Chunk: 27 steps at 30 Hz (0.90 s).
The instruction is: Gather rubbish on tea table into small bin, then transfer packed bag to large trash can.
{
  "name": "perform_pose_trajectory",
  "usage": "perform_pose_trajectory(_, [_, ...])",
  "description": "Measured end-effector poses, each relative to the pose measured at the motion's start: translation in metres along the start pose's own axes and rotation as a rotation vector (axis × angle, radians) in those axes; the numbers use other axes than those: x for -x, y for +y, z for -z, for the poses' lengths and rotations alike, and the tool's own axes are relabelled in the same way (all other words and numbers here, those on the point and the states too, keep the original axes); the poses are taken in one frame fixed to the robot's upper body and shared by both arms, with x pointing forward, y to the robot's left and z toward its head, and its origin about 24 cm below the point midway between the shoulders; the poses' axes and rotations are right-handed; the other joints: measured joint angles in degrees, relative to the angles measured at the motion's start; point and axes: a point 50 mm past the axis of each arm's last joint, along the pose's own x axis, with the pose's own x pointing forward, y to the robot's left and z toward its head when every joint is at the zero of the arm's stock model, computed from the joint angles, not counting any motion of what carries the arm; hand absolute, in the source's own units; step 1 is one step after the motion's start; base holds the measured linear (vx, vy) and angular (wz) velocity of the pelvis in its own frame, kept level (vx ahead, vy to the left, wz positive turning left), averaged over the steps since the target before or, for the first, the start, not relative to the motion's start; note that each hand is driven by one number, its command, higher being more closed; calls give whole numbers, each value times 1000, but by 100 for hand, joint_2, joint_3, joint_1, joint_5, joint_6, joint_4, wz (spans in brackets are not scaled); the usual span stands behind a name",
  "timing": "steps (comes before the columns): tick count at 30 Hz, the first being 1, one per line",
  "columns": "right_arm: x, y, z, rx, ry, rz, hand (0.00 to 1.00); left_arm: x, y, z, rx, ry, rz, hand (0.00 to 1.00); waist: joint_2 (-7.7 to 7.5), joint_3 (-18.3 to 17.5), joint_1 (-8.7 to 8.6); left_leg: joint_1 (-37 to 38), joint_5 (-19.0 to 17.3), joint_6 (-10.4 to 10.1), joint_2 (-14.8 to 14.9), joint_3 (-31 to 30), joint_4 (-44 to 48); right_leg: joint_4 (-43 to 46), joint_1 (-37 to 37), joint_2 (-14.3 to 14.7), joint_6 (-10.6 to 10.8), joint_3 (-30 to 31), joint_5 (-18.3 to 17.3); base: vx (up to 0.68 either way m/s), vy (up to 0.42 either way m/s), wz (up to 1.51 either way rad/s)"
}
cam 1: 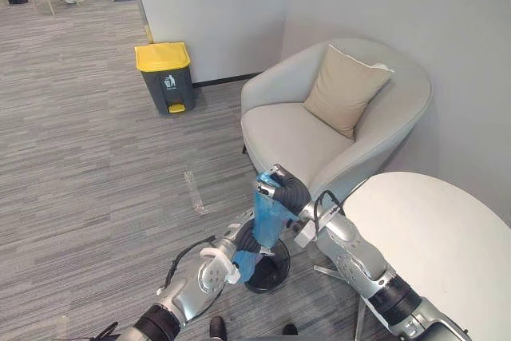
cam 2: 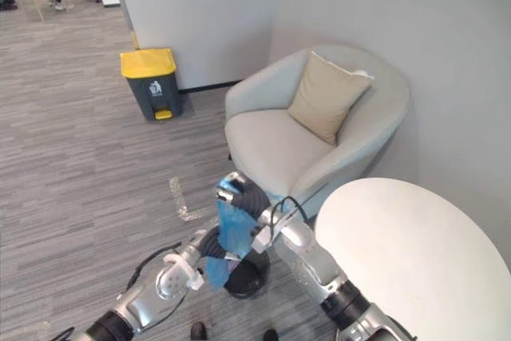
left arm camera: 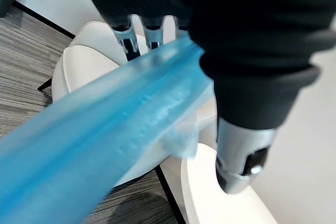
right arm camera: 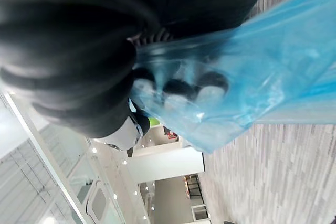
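A blue rubbish bag [cam 1: 267, 225] hangs stretched above the small black bin [cam 1: 271, 275] on the floor, between the armchair and the round table. My right hand [cam 1: 285, 190] is shut on the bag's top; in the right wrist view its fingertips curl into the blue plastic [right arm camera: 273, 61]. My left hand [cam 1: 238, 251] is lower, open around the bag's bottom part just over the bin's rim. In the left wrist view the bag [left arm camera: 105, 135] runs taut up to the right hand [left arm camera: 252, 35]. The large grey trash can [cam 1: 165, 77] with a yellow lid stands by the far wall.
A pale armchair [cam 1: 287, 133] with a tan cushion [cam 1: 345, 89] stands just behind the bin. The white round table [cam 1: 431, 233] is at my right. A strip of clear tape [cam 1: 194, 192] lies on the carpet towards the trash can. A person sits far off at the top left.
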Motion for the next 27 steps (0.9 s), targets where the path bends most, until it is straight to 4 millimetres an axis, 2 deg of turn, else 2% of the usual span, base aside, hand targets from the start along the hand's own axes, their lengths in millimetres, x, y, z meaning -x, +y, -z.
perform_pose_trajectory(7, [-15,10,-5,8,-8,-39,100,6,-4,3,51,24,-56,0,0,0,61,-1,12,-40,62,-18,0,-15,12,53,3,-8,-3,0,0,0])
perform_pose_trajectory(11, [-23,15,-11,8,-31,-53,100,8,0,7,63,44,-105,0,0,1,71,-3,10,-85,106,-22,1,-41,19,102,-3,-7,-1,0,0,0])
perform_pose_trajectory(21, [-31,28,-10,-53,-38,-86,100,14,2,15,68,89,-163,0,8,6,91,10,5,-126,165,34,2,-54,37,196,-95,62,54,11,-4,-3])
perform_pose_trajectory(22, [-31,31,-8,-68,-31,-95,100,14,3,17,52,97,-169,100,8,6,91,20,4,-138,167,37,2,-55,45,206,-97,64,55,17,-7,-4])
perform_pose_trajectory(27, [-31,35,-5,-100,-22,-108,100,18,2,22,29,124,-199,100,36,25,110,30,-25,-229,199,36,1,-53,49,217,-104,64,45,0,0,0])
